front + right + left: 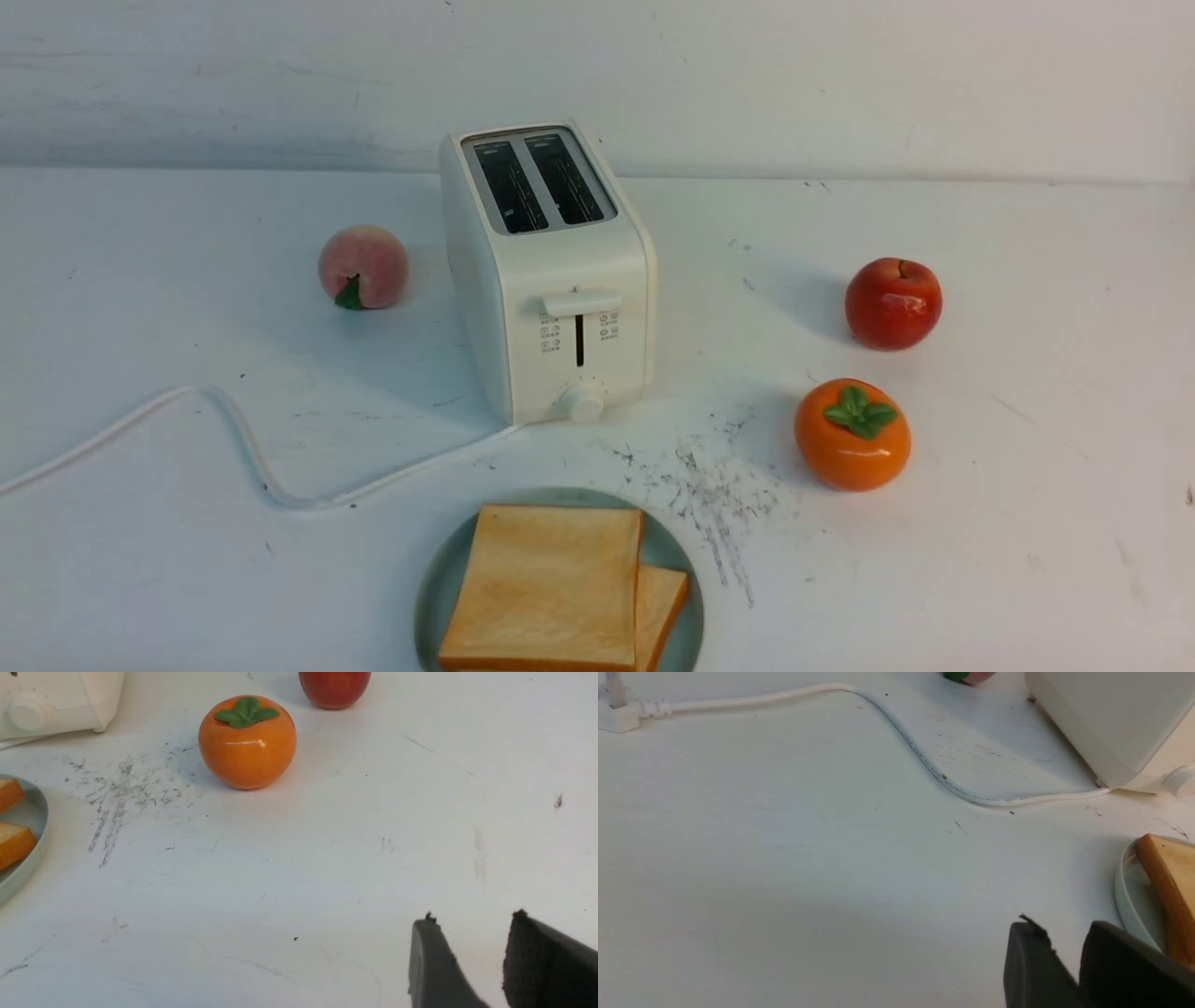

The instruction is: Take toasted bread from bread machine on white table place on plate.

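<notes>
Item one, toast point(546, 588): two thick square slices, I see them lying overlapped on the green plate point(431, 597) at the near edge of the tabletop point(1027, 523), the upper slice covering most of the lower point(661, 609). Item two, toaster point(551, 271): white, upright behind the plate, both slots dark and empty, lever up, cord point(233, 439) trailing off to the left. By this layout I judge the job essentially done. Handling note: the slices look light, fairly stiff and dry-surfaced, unlikely to slip, though a hard pinch might dent them; I would take one by opposite crust edges, or by its exposed corner. Left gripper point(1066, 956): low over the tabletop just beside the plate rim, jaws slightly apart, nothing between them. Right gripper point(476, 952): over bare tabletop well clear of the plate, jaws parted, empty. Bystanders: peach point(362, 267), apple point(892, 303), persimmon point(851, 434), none touching the plate.
</notes>
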Available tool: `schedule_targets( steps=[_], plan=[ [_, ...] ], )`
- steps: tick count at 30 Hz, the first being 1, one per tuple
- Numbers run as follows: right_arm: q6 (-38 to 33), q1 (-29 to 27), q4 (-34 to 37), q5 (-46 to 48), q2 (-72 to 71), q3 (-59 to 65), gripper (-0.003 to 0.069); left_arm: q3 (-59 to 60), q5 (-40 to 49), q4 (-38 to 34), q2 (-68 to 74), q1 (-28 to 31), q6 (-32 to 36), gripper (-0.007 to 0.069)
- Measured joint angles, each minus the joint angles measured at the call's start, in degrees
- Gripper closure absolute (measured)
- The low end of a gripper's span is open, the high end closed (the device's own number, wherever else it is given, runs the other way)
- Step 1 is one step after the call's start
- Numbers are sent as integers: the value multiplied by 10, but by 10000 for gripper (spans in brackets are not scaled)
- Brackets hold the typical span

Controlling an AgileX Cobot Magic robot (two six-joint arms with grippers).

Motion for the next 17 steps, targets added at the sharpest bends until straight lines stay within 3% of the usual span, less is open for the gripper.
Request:
schedule_targets(
  steps=[17],
  plan=[
    [0,0,0,0,0,0,419,0,0,0,0,0,0,443]
  ],
)
